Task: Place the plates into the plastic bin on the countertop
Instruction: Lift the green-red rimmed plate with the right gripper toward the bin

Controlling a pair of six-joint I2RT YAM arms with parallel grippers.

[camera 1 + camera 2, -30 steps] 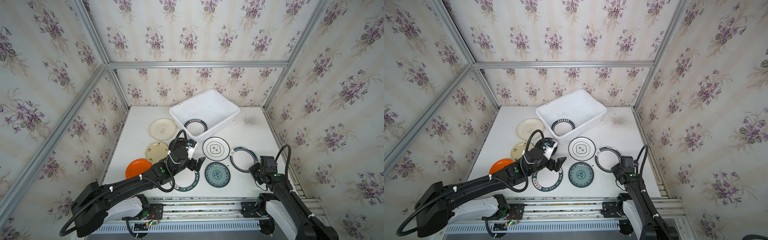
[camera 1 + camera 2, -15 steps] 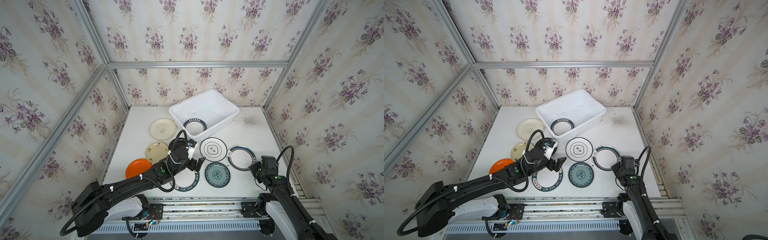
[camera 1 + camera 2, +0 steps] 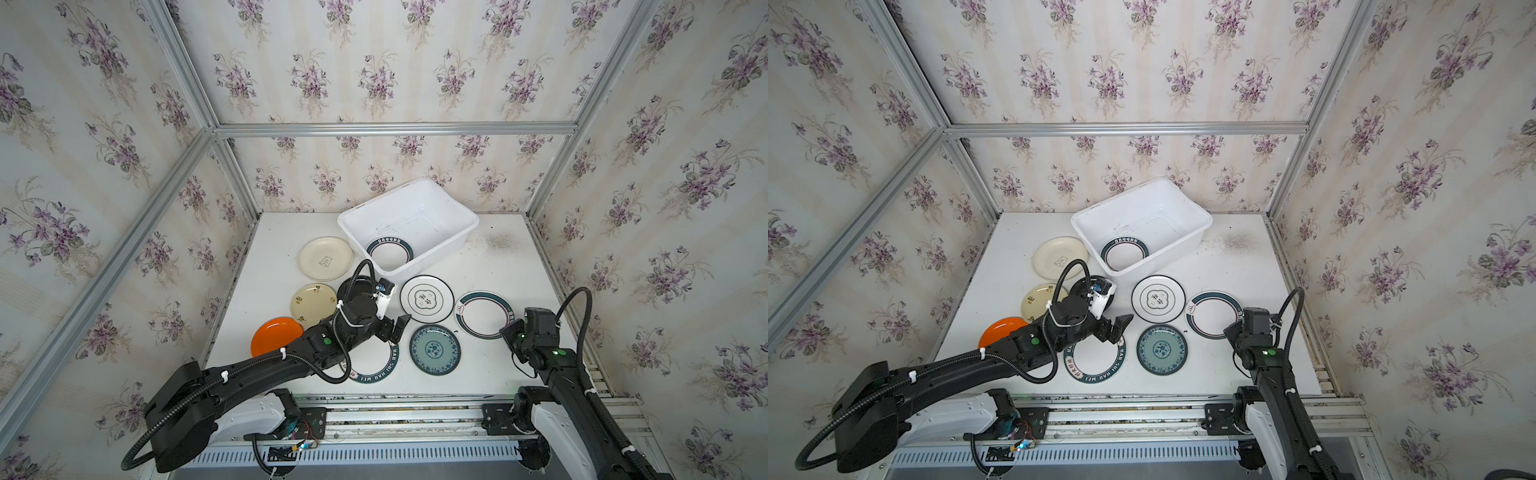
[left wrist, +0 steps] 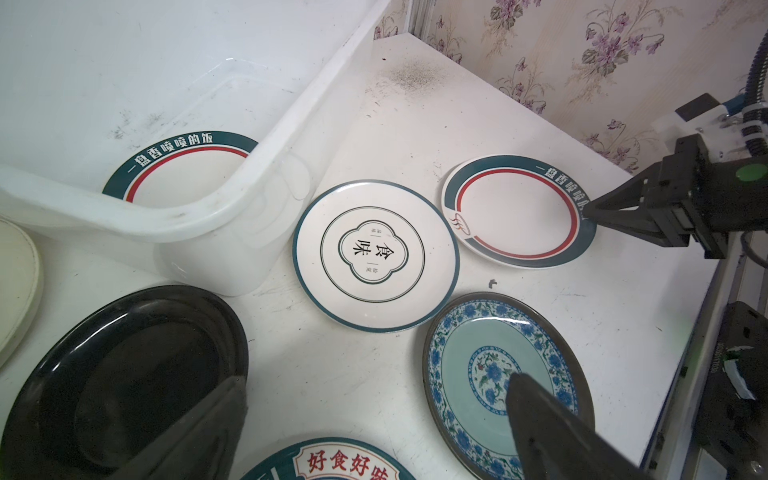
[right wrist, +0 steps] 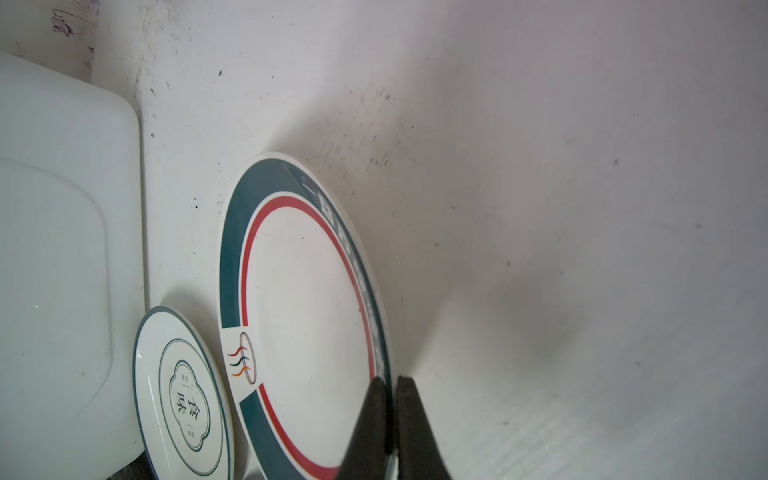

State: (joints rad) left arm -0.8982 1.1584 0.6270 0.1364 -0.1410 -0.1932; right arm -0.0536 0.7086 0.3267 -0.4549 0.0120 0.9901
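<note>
Teal-rimmed plate (image 5: 307,316) between right fingers (image 5: 370,428)

Left claw (image 3: 394,329) splayed, right claw (image 5: 390,380) clamped

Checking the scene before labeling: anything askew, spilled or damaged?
Two things stand out. The plastic bin sits askew to the edges of the countertop, and a patch of dark specks soils the surface just right of it in both top views. Nothing looks broken.

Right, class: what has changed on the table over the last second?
The right gripper closed on the rim of the red-ringed plate, which slid slightly left in both top views, as did the clover-marked plate. The left gripper, open, the bin and other plates stayed put.
</note>
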